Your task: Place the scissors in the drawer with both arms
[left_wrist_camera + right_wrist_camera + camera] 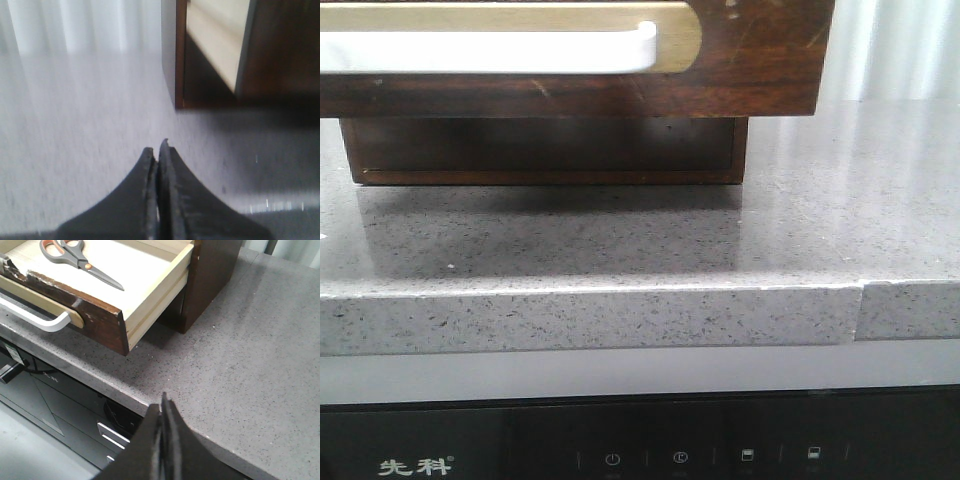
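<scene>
The scissors (75, 257), grey handles lined orange and dark blades, lie flat inside the drawer (107, 327), which stands pulled out of its dark wooden cabinet (210, 280). The drawer's dark scratched front with a tan-rimmed slot and white bar handle fills the top of the front view (750, 60). My right gripper (163, 401) is shut and empty, above the counter's front edge, well away from the drawer. My left gripper (158, 146) is shut and empty over the grey counter, short of the cabinet's corner (180, 75). Neither gripper shows in the front view.
The cabinet stands on a grey speckled counter (620, 250) with a seam near its right front edge (860, 310). A black appliance panel with a logo (620, 450) sits below the counter. White curtains (75, 25) hang behind.
</scene>
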